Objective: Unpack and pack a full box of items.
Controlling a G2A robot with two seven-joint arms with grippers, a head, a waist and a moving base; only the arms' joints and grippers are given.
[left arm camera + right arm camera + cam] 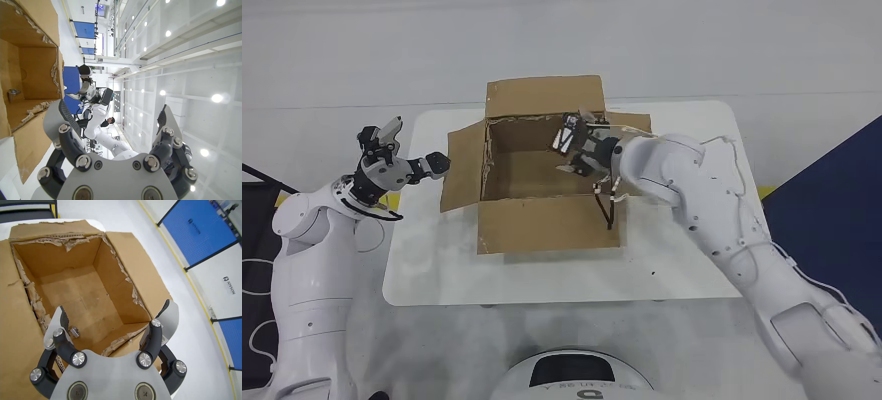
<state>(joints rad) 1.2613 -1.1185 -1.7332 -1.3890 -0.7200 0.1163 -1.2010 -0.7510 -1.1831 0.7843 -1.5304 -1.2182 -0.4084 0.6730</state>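
An open cardboard box point(532, 225) with torn flap edges stands in the middle of the white table point(442, 270). Its floor point(85, 291) is bare except for one small metal part point(74, 331) lying near a wall, which the left wrist view has as the metal part point(13, 94). My right gripper point(570, 140) hangs open over the box's far right corner, above that part, with nothing between its fingers point(64, 317). My left gripper point(392, 128) is raised off the table's left edge, open and empty, its pads point(66, 113) pointing towards the box point(28, 66).
The box's left flap point(460, 165) hangs outward close to my left arm. A black cable point(607, 205) on the right arm runs beside the box's right wall. Bare tabletop lies in front of the box and to its right point(682, 250). Blue panels point(198, 234) stand on the floor beyond.
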